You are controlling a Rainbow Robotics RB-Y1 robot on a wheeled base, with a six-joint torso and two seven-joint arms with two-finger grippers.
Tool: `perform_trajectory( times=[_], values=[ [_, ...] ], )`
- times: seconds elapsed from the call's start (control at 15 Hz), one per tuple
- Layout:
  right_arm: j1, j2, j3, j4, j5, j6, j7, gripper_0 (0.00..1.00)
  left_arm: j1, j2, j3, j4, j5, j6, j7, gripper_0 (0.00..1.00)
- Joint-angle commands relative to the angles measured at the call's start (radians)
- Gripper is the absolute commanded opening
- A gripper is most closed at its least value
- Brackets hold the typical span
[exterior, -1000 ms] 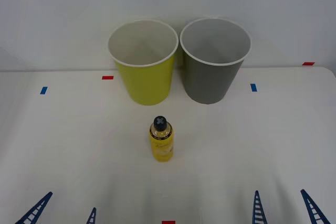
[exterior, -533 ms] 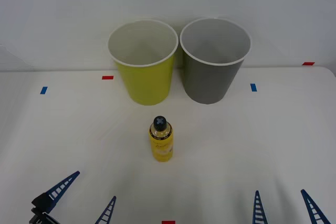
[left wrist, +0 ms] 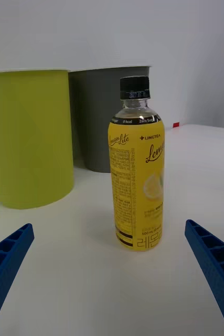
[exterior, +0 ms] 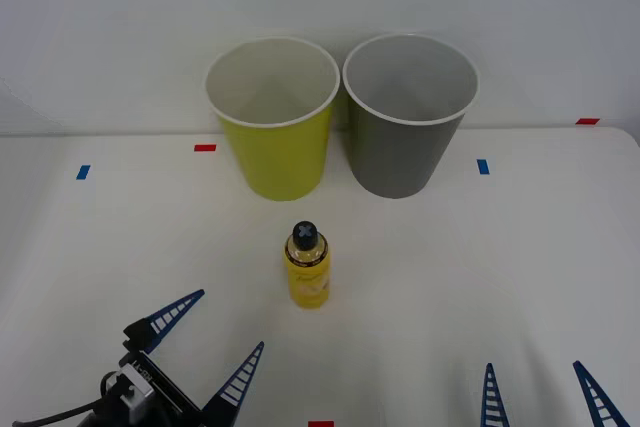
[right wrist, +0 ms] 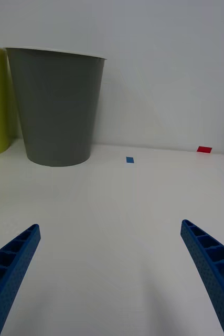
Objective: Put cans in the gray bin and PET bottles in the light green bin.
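My left gripper (exterior: 198, 329), fingers spread, faces the upright PET bottle (exterior: 307, 265) on the worktop (exterior: 480, 277). My right gripper (exterior: 540, 387), also spread, sits near the front edge.

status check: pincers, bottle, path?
Left pincer open, near the table's front edge, aimed at the bottle. Right pincer open, parked at front right. PET bottle upright, untouched, before the light green bin. Path unobstructed.

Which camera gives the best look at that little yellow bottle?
The left wrist view: the PET bottle stands upright, close and side-on, label and black cap readable. The front view shows it from above, small, mostly cap and shoulders. The right wrist view faces the gray bin.
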Motion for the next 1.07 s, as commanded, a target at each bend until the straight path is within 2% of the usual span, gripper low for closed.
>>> perform_trajectory(
  times=[0.07,0.27,0.73,1.07],
  values=[
    [0.0,0.0,0.0,0.0,0.0,0.0,0.0,0.93,-0.105,0.0,-0.056,0.057,0.02,-0.004,0.003,1.0],
    [0.0,0.0,0.0,0.0,0.0,0.0,0.0,0.93,-0.16,-0.014,-0.057,0.074,0.064,0.007,0.004,1.0],
    [0.0,0.0,0.0,0.0,0.0,0.0,0.0,0.93,-0.177,-0.18,-0.046,0.074,0.086,0.097,-0.004,1.0],
    [0.0,0.0,0.0,0.0,0.0,0.0,0.0,0.93,-0.202,-0.192,-0.051,0.073,0.072,0.14,-0.016,1.0]
  ],
)
